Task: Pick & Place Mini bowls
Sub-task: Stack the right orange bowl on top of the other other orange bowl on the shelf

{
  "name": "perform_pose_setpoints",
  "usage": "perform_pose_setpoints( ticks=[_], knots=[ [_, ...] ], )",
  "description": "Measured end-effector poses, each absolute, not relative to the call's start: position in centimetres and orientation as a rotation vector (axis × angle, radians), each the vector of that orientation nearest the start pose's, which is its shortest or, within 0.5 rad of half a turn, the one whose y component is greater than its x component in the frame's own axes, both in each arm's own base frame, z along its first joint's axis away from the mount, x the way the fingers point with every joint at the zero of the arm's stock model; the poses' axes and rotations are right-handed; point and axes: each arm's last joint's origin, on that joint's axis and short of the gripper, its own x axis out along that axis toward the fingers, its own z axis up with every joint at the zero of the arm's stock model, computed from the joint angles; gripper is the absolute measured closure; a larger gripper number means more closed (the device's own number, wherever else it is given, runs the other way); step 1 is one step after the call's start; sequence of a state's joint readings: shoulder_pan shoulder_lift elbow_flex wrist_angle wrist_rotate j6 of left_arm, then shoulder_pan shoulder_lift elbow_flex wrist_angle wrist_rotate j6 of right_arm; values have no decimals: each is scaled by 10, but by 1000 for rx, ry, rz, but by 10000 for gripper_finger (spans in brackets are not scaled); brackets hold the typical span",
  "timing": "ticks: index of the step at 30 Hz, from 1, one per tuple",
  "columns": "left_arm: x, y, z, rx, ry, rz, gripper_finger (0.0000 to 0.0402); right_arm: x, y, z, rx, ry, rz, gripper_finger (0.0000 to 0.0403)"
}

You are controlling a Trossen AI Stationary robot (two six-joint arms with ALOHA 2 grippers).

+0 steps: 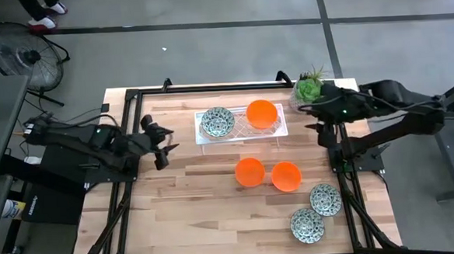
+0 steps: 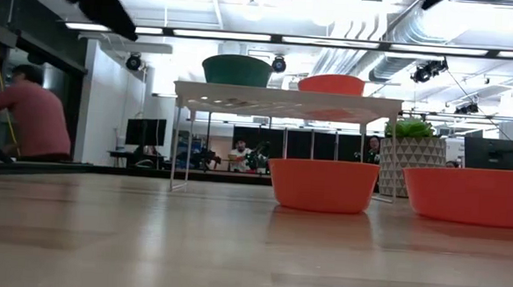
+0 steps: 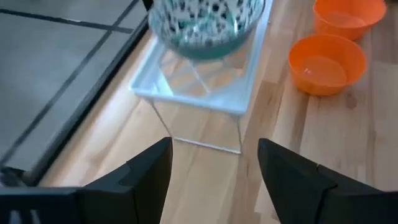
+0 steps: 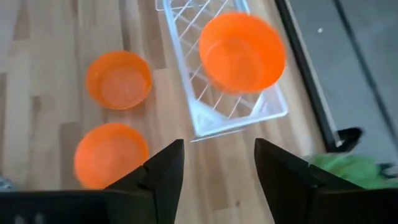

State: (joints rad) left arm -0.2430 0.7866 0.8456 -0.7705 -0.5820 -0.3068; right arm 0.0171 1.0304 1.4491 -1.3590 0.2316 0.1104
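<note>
High view shows us one orange bowl [image 1: 262, 113] and one mosaic bowl [image 1: 217, 122] on the white rack [image 1: 204, 137], four on the table [image 1: 191, 175]; with both grippers part open and empty, we should descend squarely over a rim.

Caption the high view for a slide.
Two mini bowls sit on the white rack, four on the table; both arms flank it.

two bowls [image 1: 217, 122] on rack [image 1: 278, 130], four beside

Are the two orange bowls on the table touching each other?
Apart. The high view shows a strip of bare wood between the left orange bowl and the right orange bowl; the right wrist view agrees.
</note>
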Motion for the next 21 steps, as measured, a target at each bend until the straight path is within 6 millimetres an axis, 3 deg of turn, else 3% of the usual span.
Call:
perform_pose_setpoints(
  ticks=[6, 21],
  knots=[
    [125, -14, 264, -80, 415, 434, 170, 133, 0, 389, 44, 964, -203, 228],
    [74, 3, 213, -181, 201, 604, 170, 143, 2, 375, 70, 1016, -145, 256]
  ],
)
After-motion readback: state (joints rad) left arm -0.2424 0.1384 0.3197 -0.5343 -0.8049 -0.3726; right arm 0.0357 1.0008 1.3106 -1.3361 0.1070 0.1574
